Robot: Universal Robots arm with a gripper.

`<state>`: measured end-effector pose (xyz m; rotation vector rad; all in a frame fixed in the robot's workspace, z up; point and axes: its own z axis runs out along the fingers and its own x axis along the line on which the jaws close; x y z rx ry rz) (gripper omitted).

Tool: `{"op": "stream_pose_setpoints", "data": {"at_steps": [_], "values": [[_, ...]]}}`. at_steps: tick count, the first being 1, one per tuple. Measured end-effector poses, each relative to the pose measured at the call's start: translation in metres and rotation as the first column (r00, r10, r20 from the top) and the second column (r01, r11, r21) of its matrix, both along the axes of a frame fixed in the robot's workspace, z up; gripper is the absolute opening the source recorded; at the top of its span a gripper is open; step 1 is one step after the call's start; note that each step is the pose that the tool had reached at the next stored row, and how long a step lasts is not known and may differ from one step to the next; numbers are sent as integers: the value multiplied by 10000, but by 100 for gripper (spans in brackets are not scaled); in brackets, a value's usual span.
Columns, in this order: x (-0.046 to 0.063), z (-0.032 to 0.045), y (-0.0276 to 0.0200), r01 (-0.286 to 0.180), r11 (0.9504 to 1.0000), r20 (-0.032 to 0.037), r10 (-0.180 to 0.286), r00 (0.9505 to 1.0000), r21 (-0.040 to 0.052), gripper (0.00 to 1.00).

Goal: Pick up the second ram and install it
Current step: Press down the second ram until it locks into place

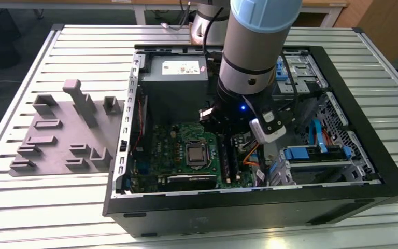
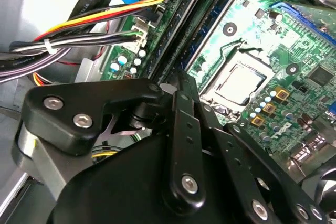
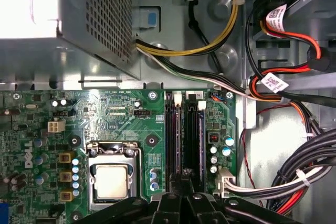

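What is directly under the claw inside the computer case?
Under the claw lie the black memory slots of the motherboard, with the processor socket beside them. The claw's body covers the slots' near ends, so any ram there is hidden.

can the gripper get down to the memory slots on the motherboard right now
Probably yes. The gripper hangs inside the open case directly over the black memory slots, and the cable bundle lies off to one side, not across them.

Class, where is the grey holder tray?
The grey holder tray lies on the slatted table, to the exterior view's left of the open computer case.
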<state>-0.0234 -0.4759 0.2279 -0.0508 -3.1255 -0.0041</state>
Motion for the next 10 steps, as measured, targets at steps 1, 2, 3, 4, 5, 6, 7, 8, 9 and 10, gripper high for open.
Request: {"op": "stream_pose_setpoints", "data": {"at_steps": [1, 2, 3, 4, 5, 6, 7, 8, 9, 10], "values": [[0, 0, 0, 0, 10000, -1, 0, 10000, 0, 11], [0, 0, 0, 0, 10000, 0, 0, 10000, 0, 11], [0, 1, 0, 0, 10000, 0, 0, 10000, 0, 11], [0, 1, 0, 0, 10000, -1, 0, 10000, 0, 11], [0, 1, 0, 0, 10000, -1, 0, 10000, 1, 11], [0, 1, 0, 0, 10000, -1, 0, 10000, 1, 11], [0, -1, -1, 0, 10000, -1, 0, 10000, -1, 11], [0, -8, 0, 0, 10000, -1, 0, 10000, 1, 11], [0, -18, 0, 0, 10000, -1, 0, 10000, 0, 11], [0, -30, 0, 0, 10000, -1, 0, 10000, 4, 11]]}}
